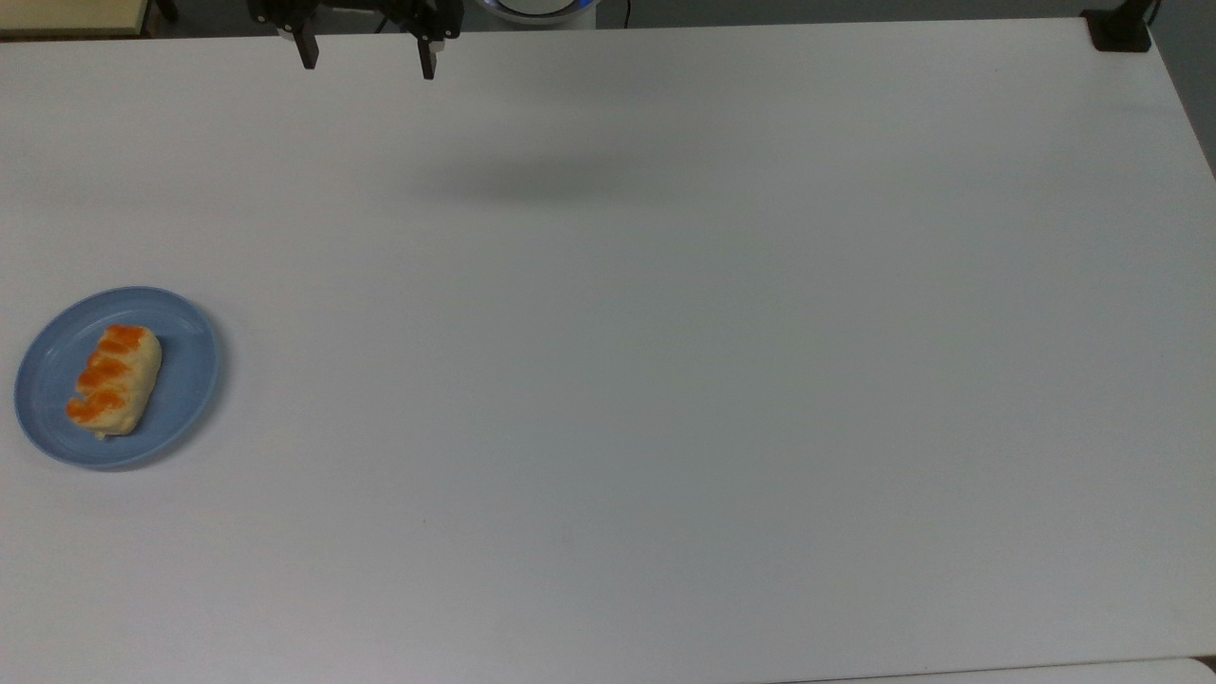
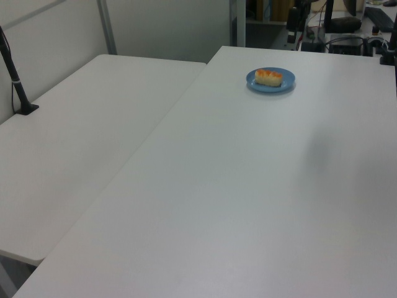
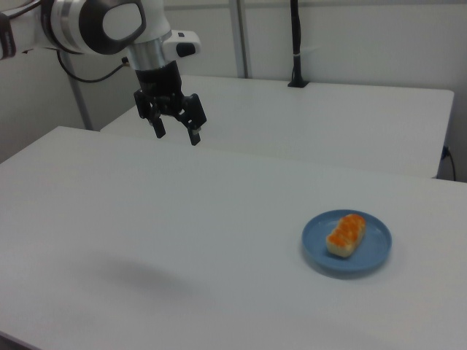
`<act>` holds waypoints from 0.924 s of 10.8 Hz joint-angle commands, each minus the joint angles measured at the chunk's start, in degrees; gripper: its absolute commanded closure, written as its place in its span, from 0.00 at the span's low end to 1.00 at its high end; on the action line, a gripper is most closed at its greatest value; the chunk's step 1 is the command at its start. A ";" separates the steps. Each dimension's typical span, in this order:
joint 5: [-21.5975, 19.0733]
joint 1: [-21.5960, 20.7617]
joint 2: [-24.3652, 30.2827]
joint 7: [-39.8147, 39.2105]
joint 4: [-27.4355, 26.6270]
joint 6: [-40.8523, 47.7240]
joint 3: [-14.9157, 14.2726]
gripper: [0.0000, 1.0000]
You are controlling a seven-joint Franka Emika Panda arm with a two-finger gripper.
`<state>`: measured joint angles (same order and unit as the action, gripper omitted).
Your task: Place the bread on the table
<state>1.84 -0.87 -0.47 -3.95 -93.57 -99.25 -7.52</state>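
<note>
The bread (image 1: 114, 380), a pale roll with orange glazed patches, lies on a round blue plate (image 1: 185, 370) at the top view's left. The left view has the bread (image 2: 268, 77) on the plate (image 2: 270, 87) at the far side of the white table (image 2: 248, 186). In the right view the bread (image 3: 346, 235) rests on the plate (image 3: 372, 251) at the right. My gripper (image 3: 176, 133) hangs open high above the table, far from the plate, nothing between its fingers. From above, the gripper (image 1: 367, 61) sits at the upper edge.
A second white table (image 2: 80, 130) adjoins on the left view's left, with a black pole clamp (image 2: 25, 108) on it. A black clamp (image 1: 1119, 30) sits at the table's corner in the top view's upper right. The white table (image 1: 665, 380) spreads wide and flat.
</note>
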 commanded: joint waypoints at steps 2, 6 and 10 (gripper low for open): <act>-0.17 1.40 1.00 -1.15 -0.64 -0.76 0.40 0.00; -0.17 1.40 0.91 -1.76 -0.73 -0.85 0.40 0.00; 0.88 4.46 0.56 -3.77 0.14 -0.85 0.40 0.00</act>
<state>1.91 0.54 -0.47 -4.70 -93.57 -99.26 -7.52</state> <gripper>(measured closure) 0.000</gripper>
